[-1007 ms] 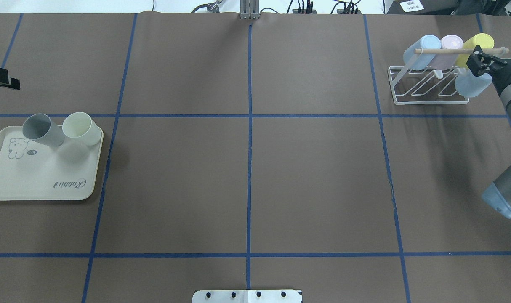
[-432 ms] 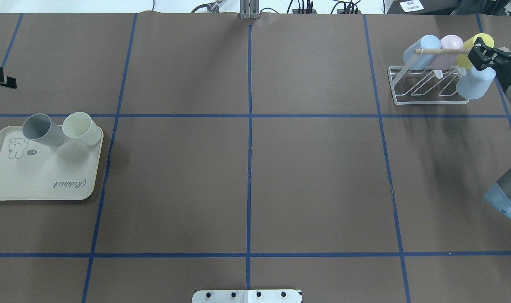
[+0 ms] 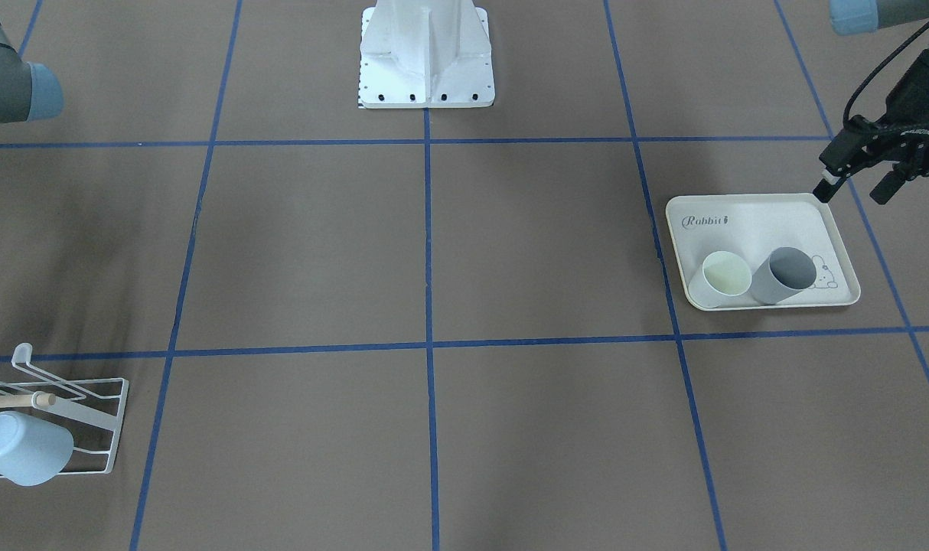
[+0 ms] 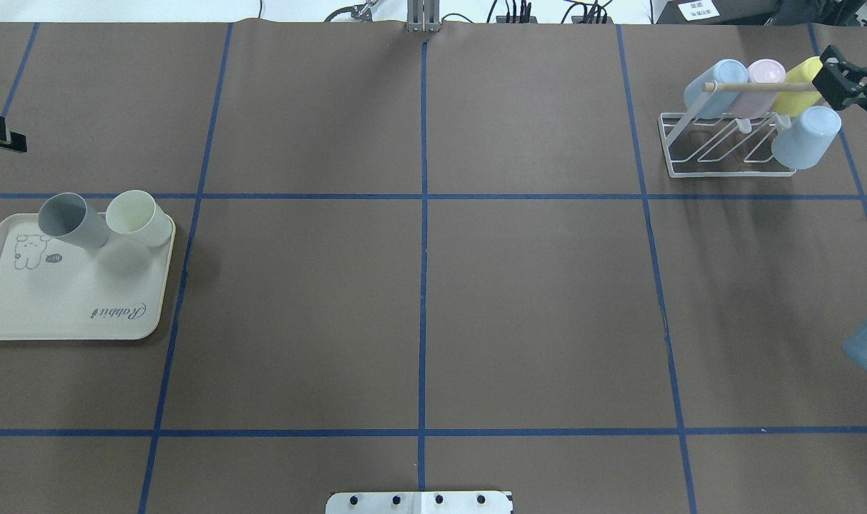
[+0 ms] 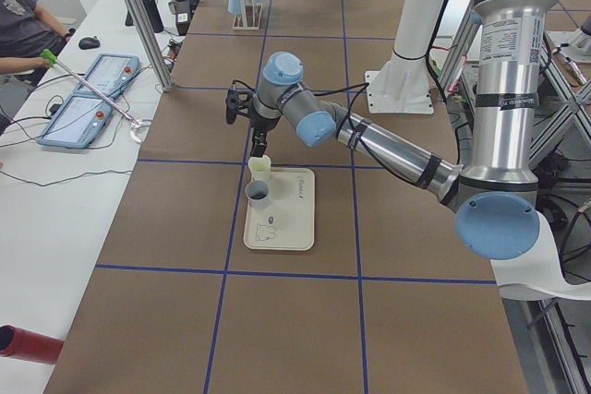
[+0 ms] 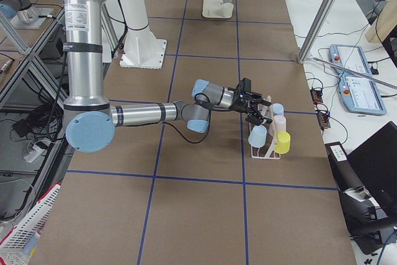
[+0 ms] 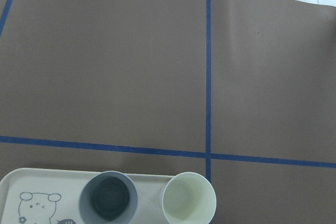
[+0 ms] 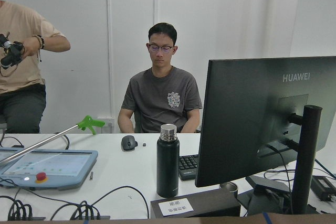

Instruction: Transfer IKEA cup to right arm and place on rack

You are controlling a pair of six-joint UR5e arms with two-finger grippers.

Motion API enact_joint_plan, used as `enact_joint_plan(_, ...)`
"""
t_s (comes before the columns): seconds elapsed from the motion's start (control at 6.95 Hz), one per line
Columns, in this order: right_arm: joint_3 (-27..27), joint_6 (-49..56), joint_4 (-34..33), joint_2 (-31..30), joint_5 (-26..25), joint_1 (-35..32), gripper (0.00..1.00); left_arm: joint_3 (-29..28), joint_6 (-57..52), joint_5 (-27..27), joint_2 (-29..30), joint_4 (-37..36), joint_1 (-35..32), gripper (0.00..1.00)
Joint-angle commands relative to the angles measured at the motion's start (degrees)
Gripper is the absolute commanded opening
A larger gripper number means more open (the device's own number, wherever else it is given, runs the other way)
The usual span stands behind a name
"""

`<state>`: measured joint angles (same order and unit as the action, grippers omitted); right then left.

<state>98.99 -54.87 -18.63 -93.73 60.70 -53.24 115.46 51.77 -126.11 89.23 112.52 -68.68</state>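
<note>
The IKEA cup (image 4: 805, 135), light blue, hangs mouth-down on the near right prong of the white wire rack (image 4: 726, 153). My right gripper (image 4: 833, 75) is open just behind and to the right of the cup, apart from it; the right-side view shows its fingers (image 6: 259, 116) spread above the rack (image 6: 263, 147). Light blue, pink and yellow cups (image 4: 762, 86) fill the rack's back row under the wooden dowel. My left gripper (image 3: 855, 187) hangs open and empty over the far corner of the tray (image 3: 748, 222).
The cream rabbit-print tray (image 4: 69, 300) at the left holds a grey cup (image 4: 73, 221) and a cream cup (image 4: 139, 218), both also in the left wrist view. The robot base (image 3: 426, 53) stands at mid-table. People sit at a desk beyond the table's far edge.
My right gripper has let go of the light blue cup and drawn back up and to the right. The cup stays on the rack's prong. The left gripper has barely shifted.
</note>
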Motion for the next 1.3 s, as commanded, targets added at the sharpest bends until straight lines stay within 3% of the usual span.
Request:
enact_joint_plan(0.0,5.8,-12.1,0.2,-0.8,2.6,0.2,1.0,-1.6,-4.1,0.1,-2.1,0.1,0.0,1.0)
enact_joint_plan(0.43,12.4,-28.8,0.1,0.3,4.8,4.6,1.0,-9.8,-4.7,-4.5,-2.0,0.1,0.6,1.0)
enact_joint_plan(0.72,14.6,-37.5,0.1,2.7,4.8,8.0,1.0,-15.8,-3.6,-4.5,0.8,0.7,0.8,1.0)
enact_joint_plan(1.15,15.1,-41.8,0.2,6.4,4.9,11.4,1.0,-20.0,-0.5,-4.0,4.0,0.8,2.3,1.0)
